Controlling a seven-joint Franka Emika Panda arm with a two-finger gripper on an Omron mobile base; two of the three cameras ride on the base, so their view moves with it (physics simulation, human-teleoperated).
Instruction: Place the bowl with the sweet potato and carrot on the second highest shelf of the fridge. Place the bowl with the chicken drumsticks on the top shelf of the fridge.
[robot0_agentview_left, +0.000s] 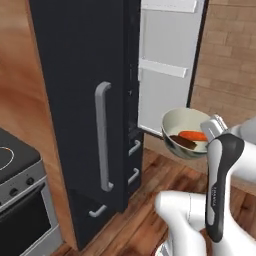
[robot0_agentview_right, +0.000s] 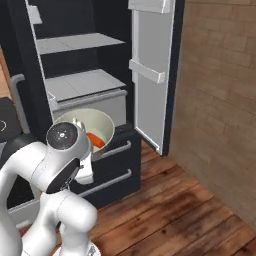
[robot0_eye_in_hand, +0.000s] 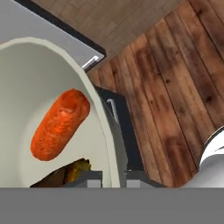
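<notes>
A cream bowl (robot0_agentview_left: 181, 125) holding an orange carrot (robot0_agentview_left: 193, 135) and a dark brown sweet potato (robot0_agentview_left: 183, 142) hangs in the air in front of the open fridge. My gripper (robot0_eye_in_hand: 114, 177) is shut on the bowl's rim (robot0_eye_in_hand: 105, 131), one finger inside and one outside. In the right base view the bowl (robot0_agentview_right: 95, 122) sits just below and in front of the fridge's white drawer (robot0_agentview_right: 92, 104). Above it lie two white shelves, the lower (robot0_agentview_right: 85, 82) and the upper (robot0_agentview_right: 80, 43). The bowl with the chicken drumsticks is out of view.
The fridge's right door (robot0_agentview_right: 150, 70) stands swung open with bins on its inside. Its dark left door (robot0_agentview_left: 85, 100) with a grey handle (robot0_agentview_left: 102, 135) is open too. A stove (robot0_agentview_left: 17, 170) stands at the left, a brick wall (robot0_agentview_right: 220, 100) at the right, over a wooden floor (robot0_agentview_right: 175, 210).
</notes>
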